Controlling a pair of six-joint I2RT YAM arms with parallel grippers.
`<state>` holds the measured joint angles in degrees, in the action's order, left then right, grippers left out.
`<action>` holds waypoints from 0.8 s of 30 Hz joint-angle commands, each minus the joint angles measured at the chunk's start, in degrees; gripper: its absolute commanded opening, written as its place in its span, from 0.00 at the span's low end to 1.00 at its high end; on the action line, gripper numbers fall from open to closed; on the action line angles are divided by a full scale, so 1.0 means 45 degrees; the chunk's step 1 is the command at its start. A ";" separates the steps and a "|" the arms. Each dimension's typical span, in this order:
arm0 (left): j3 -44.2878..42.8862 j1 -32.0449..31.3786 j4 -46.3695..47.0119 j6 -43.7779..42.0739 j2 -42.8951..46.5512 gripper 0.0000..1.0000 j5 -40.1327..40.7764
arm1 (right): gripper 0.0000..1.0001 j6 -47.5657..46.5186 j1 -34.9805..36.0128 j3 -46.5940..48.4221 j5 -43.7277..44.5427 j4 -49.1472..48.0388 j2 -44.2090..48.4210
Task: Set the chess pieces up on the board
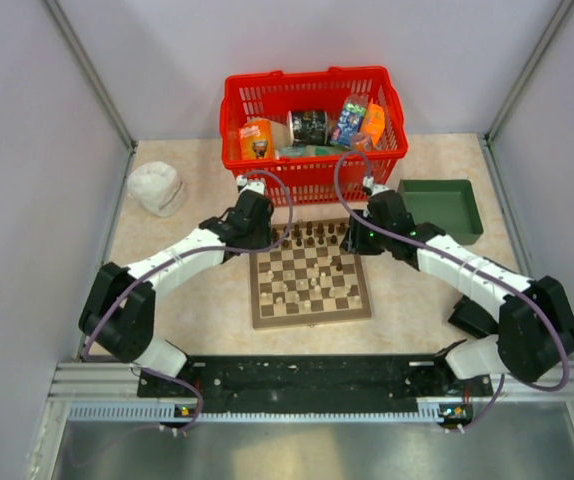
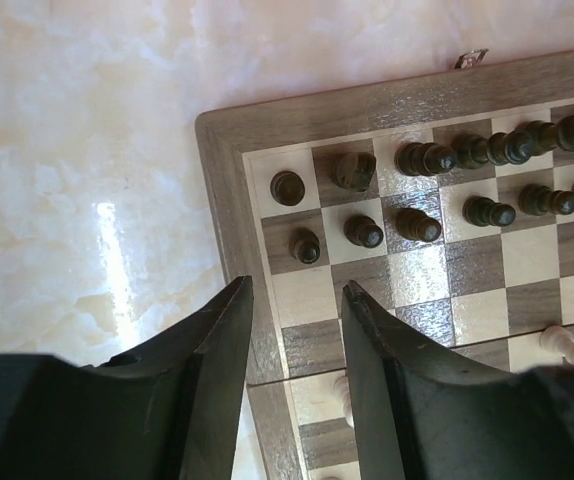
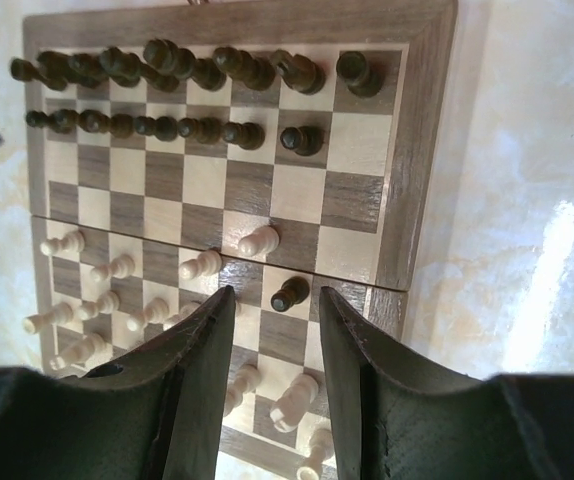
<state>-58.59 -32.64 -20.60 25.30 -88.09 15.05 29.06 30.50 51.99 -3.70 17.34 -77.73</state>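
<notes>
The board lies in the middle of the table. Dark chess pieces fill its two far rows, and pale ones stand scattered on the near half. My left gripper hovers open above the board's far left corner with nothing between its fingers. Just beyond them stand a dark pawn and the corner piece. My right gripper is open over the right side of the board. A lone dark pawn stands on a square beneath its fingertips, untouched, with a pale pawn just beyond.
A red basket of packaged goods stands right behind the board. A green tray sits at the far right, and a white bundle at the far left. Grey walls close in both sides.
</notes>
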 commanded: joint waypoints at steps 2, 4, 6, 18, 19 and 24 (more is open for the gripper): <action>0.0265 0.0067 0.0164 0.0101 0.1216 0.47 0.0523 | 0.40 -0.0344 0.0760 0.0284 0.0529 0.0111 -0.0616; 0.0479 0.0047 0.0202 0.0120 0.1528 0.47 0.0601 | 0.40 -0.0266 0.0975 0.0264 0.0744 0.0130 -0.0733; 0.0694 0.0066 0.0281 0.0159 0.1821 0.48 0.0582 | 0.40 -0.0227 0.1170 0.0225 0.0765 0.0130 -0.0869; 0.1281 0.0047 0.0652 0.0354 0.2428 0.49 0.0523 | 0.38 -0.0285 0.1679 0.0322 0.1409 0.0384 -0.1826; 0.1320 0.0066 0.0652 0.0354 0.2467 0.49 0.0484 | 0.37 -0.0305 0.1698 0.0361 0.1409 0.0384 -0.1866; 0.1340 0.0067 0.0672 0.0335 0.2409 0.50 0.0484 | 0.36 -0.0364 0.1718 0.0576 0.1507 0.0384 -0.2120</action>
<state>-53.04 -32.64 -20.10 26.09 -79.22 16.84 28.47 37.47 52.05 1.74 19.46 -86.63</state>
